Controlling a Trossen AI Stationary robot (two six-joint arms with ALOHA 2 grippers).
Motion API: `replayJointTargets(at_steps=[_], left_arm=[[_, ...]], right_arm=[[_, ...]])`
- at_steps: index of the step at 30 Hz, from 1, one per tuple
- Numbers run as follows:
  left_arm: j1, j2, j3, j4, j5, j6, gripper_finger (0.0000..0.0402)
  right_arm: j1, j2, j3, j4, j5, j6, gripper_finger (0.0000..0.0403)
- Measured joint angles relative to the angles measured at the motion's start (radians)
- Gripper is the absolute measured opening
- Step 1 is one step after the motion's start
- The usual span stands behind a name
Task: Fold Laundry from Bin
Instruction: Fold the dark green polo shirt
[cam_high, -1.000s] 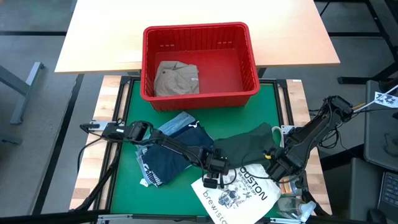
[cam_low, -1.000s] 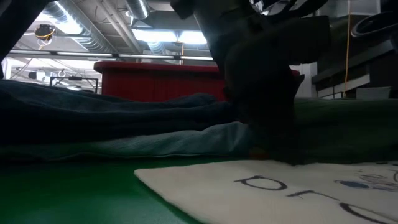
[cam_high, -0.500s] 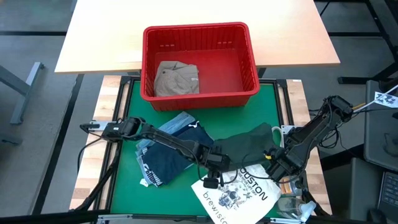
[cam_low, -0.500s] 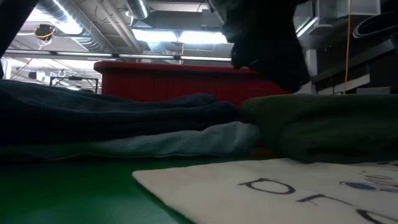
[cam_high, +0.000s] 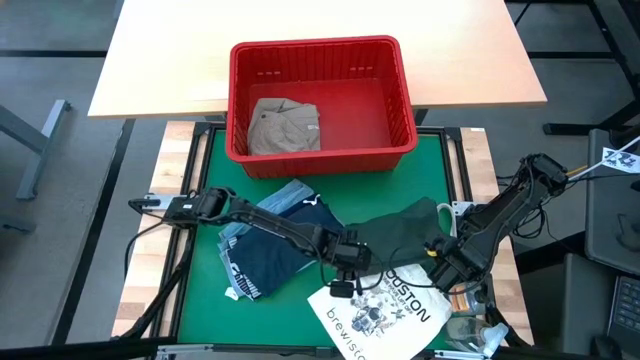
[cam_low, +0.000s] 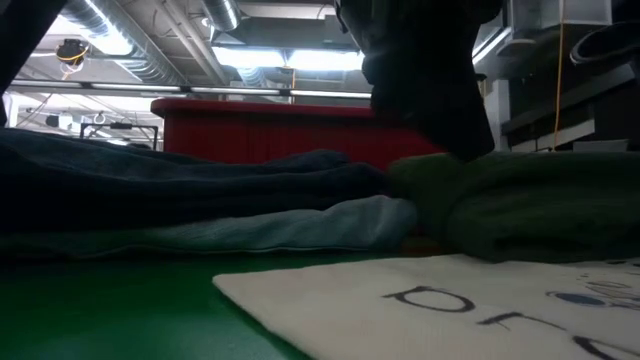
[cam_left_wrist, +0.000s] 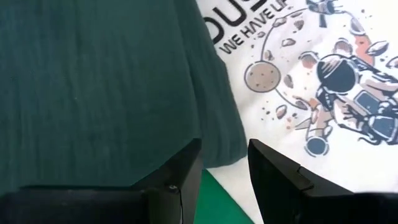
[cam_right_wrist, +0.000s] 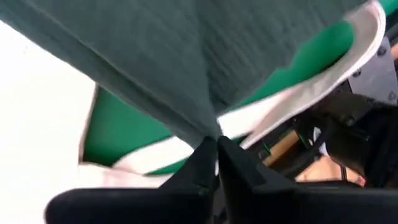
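A red bin (cam_high: 322, 98) sits at the far side of a green tabletop (cam_high: 205, 290), with a folded khaki-tan garment (cam_high: 284, 127) lying in its left half. In front of the bin, a navy garment (cam_high: 262, 258) and a light blue denim garment (cam_high: 283, 200) lie together at the left, a dark green garment (cam_high: 398, 232) at the right, and a white tote bag (cam_high: 380, 312) printed with cartoon art at the near edge. The left tool (cam_high: 347, 266) hovers over the dark green garment's near edge, beside the tote bag, its fingers (cam_left_wrist: 180, 177) slightly parted and empty. The right tool (cam_right_wrist: 216, 154) is closed, pinching a corner of the dark green garment near the tabletop's right edge.
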Motion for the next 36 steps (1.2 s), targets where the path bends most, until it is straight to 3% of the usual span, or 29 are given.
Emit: replayJointTargets(at_steps=[10,15,18,22,30,36], left_arm=[[0.011,0.0,0.0,0.0,0.0,0.001,0.0125],[0.021,-0.002,0.0,-0.003,0.0,0.001,0.0125],[0.029,-0.005,0.0,-0.003,0.0,0.001,0.0125],[0.043,-0.024,0.0,-0.009,0.0,0.001,0.0125],[0.082,-0.063,0.0,-0.011,-0.002,0.001,0.0125],[0.097,-0.054,0.0,-0.01,-0.002,0.001,0.0125]], right_arm=[[0.0,0.0,0.0,-0.087,-0.118,-0.002,0.0133],[0.0,0.0,0.0,-0.117,-0.209,-0.002,0.0146],[0.0,0.0,0.014,-0.137,-0.201,-0.002,0.0142],[0.0,-0.015,0.076,-0.166,-0.06,-0.002,0.0139],[-0.025,-0.04,0.131,-0.156,0.407,0.001,0.0138],[-0.169,-0.04,0.099,-0.13,0.519,-0.045,0.0138]])
